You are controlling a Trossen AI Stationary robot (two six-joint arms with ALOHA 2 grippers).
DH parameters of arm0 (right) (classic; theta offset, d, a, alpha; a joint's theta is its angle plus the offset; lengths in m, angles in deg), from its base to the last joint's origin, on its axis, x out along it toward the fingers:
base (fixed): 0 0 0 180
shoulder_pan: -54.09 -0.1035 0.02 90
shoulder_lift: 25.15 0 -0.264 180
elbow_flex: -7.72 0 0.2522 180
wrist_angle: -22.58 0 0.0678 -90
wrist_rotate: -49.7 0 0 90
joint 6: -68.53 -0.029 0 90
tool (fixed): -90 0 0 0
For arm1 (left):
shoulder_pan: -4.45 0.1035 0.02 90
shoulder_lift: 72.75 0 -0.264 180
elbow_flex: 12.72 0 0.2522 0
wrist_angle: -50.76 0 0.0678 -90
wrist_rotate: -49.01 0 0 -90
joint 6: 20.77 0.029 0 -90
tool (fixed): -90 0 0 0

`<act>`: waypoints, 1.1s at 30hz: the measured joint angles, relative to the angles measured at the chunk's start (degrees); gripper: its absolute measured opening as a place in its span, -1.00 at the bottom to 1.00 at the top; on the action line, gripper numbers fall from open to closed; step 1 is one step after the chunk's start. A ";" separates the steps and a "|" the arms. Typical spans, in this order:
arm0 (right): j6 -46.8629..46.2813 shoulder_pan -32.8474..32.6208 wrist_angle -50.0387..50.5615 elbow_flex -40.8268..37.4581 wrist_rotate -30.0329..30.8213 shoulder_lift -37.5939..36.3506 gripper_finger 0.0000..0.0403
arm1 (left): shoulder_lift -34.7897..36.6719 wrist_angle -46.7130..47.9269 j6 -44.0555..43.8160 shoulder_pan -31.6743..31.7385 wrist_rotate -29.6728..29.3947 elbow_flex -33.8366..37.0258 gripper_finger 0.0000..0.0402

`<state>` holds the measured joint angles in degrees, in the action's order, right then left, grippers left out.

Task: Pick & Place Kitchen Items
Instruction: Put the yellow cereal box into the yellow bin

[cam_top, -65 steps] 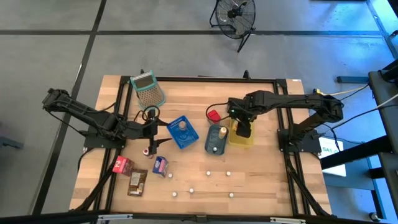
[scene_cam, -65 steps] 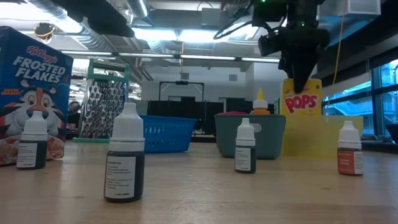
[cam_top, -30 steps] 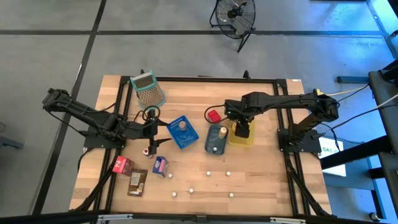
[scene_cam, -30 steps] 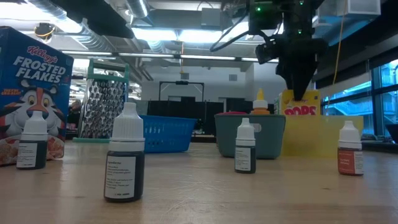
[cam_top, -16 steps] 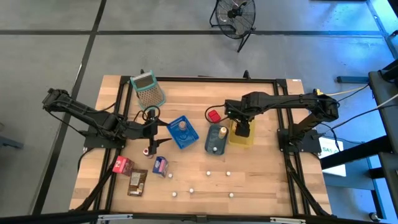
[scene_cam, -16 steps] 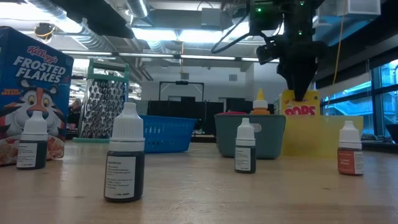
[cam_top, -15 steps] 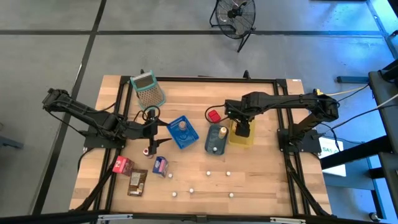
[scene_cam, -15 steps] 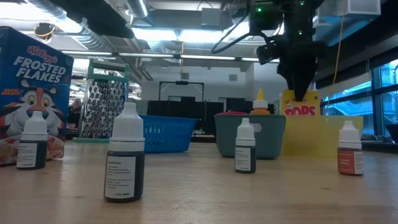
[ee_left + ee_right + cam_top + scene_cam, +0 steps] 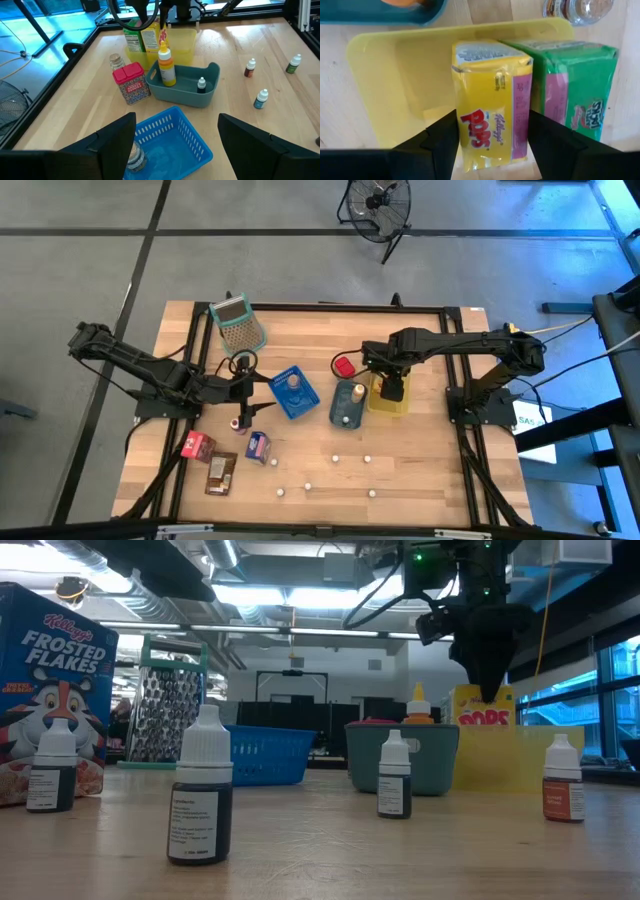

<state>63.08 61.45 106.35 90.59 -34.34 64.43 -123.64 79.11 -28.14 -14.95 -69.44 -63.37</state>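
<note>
Wooden table (image 9: pixel 310 360) w/ three trays mid-table. Yellow tray (image 9: pixel 395 85), right of the other two, holds a yellow Pops box (image 9: pixel 492 100) standing upright & a green cereal box (image 9: pixel 575 95) touching it on one side. Teal tray (image 9: pixel 187 87) just left of it has a yellow squeeze bottle (image 9: pixel 166 67) & one small dropper bottle (image 9: pixel 200 85) inside. Blue basket (image 9: pixel 167 142), further left, holds a jar (image 9: pixel 134 156).

Right gripper (image 9: pixel 392 385) sits over the yellow tray, fingers either side of the Pops box. Fingers are spread; wrist view shows them flanking the box, but can't tell if they actually touch it. Looks like the box is either just set down or about to be let go.

Left gripper (image 9: pixel 245 387) waits just left of the blue basket, fingers spread wide, nothing between them.

Not yet sorted, as far as I can judge: grater (image 9: pixel 238 323) at far left of table; red tin (image 9: pixel 131 83) & small glass jar (image 9: pixel 116 62) on bare wood beside the teal tray; Frosted Flakes box (image 9: pixel 50 690), a red packet & brown packet (image 9: pixel 221 472) at near left; several dropper bottles, e.g. (image 9: pixel 198 790), scattered along the near side.

So roughly a third done; most small stuff left.
</note>
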 joint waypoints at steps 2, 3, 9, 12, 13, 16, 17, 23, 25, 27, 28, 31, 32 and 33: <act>-0.32 0.00 0.62 0.00 -0.01 0.00 0.11 | 0.00 0.00 0.00 0.00 0.00 0.00 0.39; -0.50 0.00 0.87 0.00 -0.01 0.00 0.11 | 0.00 0.00 0.00 0.00 0.00 0.00 0.39; -0.83 0.00 1.56 0.00 -0.08 -0.02 0.11 | 0.00 0.00 0.00 0.00 0.00 0.00 0.39; -1.12 0.00 1.60 0.00 -0.15 -0.02 0.11 | 0.00 0.00 0.00 0.00 0.00 0.00 0.39; -1.25 0.00 1.78 0.00 -0.15 -0.02 0.11 | 0.00 0.00 0.02 0.00 0.00 0.00 0.39; -1.45 0.00 2.94 0.00 -0.15 -0.02 0.11 | 0.00 0.00 0.02 0.00 0.00 0.00 0.39; -1.67 0.00 3.37 0.00 -0.15 -0.02 0.11 | 0.00 0.00 0.03 0.00 0.00 0.00 0.39; -1.80 0.00 4.86 0.00 -0.20 -0.02 0.11 | 0.00 0.00 0.07 0.00 -0.01 0.00 0.39; -1.82 0.02 4.81 0.00 -0.66 -0.02 0.11 | 0.00 0.00 0.10 0.00 0.00 0.00 0.39; -1.82 0.02 4.61 0.00 -0.69 -0.02 0.11 | 0.00 0.00 0.31 0.00 -0.02 0.00 0.39; -1.82 0.02 4.60 0.00 -0.77 -0.02 0.11 | 0.00 0.01 0.49 0.00 -0.01 0.00 0.39; -2.25 0.02 5.55 0.00 -0.80 -0.02 0.10 | 0.00 0.00 0.52 0.00 -0.02 0.00 0.39; -2.52 0.02 6.01 0.00 -0.79 -0.02 0.10 | 0.00 0.00 0.52 0.00 -0.02 0.00 0.39; -2.72 0.02 6.39 0.00 -0.81 -0.02 0.10 | 0.00 0.00 0.55 -0.01 -0.02 0.00 0.39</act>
<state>60.37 61.47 112.74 90.59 -35.15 64.41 -123.64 79.11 -27.60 -14.96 -69.46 -63.37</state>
